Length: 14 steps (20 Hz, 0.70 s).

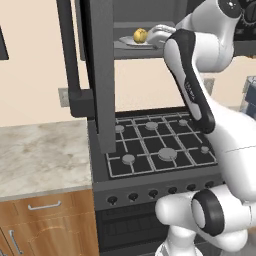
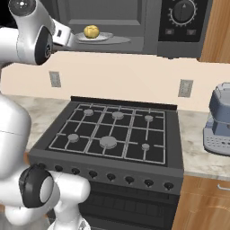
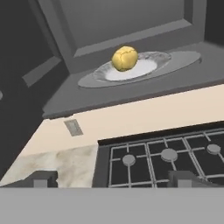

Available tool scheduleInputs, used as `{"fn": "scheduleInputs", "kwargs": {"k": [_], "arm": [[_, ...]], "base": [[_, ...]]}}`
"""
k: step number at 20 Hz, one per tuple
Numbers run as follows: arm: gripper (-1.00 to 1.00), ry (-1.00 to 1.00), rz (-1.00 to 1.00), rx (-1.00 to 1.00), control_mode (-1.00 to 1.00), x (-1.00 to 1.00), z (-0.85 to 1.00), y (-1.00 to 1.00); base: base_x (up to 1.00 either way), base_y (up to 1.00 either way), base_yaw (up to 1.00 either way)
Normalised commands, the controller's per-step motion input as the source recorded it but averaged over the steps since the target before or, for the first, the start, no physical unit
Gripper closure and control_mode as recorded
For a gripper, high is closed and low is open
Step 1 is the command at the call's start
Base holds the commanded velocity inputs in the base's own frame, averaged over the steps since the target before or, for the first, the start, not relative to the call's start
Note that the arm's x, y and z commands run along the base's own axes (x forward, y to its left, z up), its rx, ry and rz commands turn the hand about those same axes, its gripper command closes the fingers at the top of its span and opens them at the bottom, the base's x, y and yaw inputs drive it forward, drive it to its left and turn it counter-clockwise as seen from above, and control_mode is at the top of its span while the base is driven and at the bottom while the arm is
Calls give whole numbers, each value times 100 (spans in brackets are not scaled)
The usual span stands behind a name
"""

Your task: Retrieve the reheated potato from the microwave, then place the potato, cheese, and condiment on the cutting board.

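Up in the left base view, the potato [image 1: 140,35] sits on a pale plate [image 1: 131,42] inside the open microwave [image 1: 145,25], whose dark door [image 1: 100,70] hangs swung out over the stove [image 1: 155,145]. The hand [image 1: 159,36] is just beside the potato, at the plate's right rim, partly hidden by the white arm, so its jaws cannot be read there.

From the right base view, the potato [image 2: 91,31] rests near the middle of the plate [image 2: 104,38], with the hand [image 2: 63,37] at the plate's left edge, close but not touching. This view adds the microwave's control panel with its round knob [image 2: 183,11] and a grey coffee machine [image 2: 218,121] on the tabletop [image 2: 194,134] right of the stove.

Through the hand view, the potato [image 3: 124,58] lies ahead and above the two fingertips [image 3: 41,178], which stand wide apart and empty, the burners [image 3: 168,154] below.
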Motion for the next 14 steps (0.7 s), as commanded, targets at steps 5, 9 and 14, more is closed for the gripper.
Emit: {"fn": "scheduleInputs", "kwargs": {"k": [5,9,14], "arm": [[-100,-7,0,-21,-100,28,7,-19],[-100,-1,0,-18,-100,35,5,-13],[-100,0,0,-14,-100,31,0,-7]], "base": [[0,0,0],[0,0,0],[0,0,0]]}}
